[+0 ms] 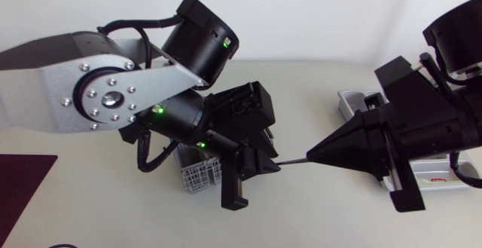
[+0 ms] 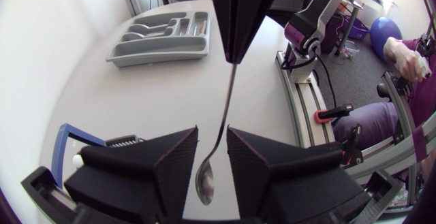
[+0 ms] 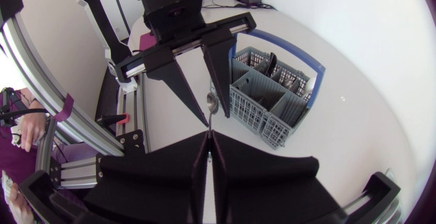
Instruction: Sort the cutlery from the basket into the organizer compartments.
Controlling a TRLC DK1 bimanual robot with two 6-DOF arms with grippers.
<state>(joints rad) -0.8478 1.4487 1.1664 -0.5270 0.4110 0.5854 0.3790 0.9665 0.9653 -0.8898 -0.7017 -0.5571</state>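
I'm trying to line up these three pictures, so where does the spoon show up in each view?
Head view: the spoon shows as a thin handle spanning the gap between left gripper and right gripper.
Left wrist view: the spoon hangs from the right gripper, its bowl between the left gripper's open fingers.
Right wrist view: the spoon is pinched in the right gripper, bowl ahead.
Shared landmark: the grey basket.

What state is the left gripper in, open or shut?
Open: on the left gripper the fingers stand apart, with the spoon in the gap; the right gripper pinches its handle.
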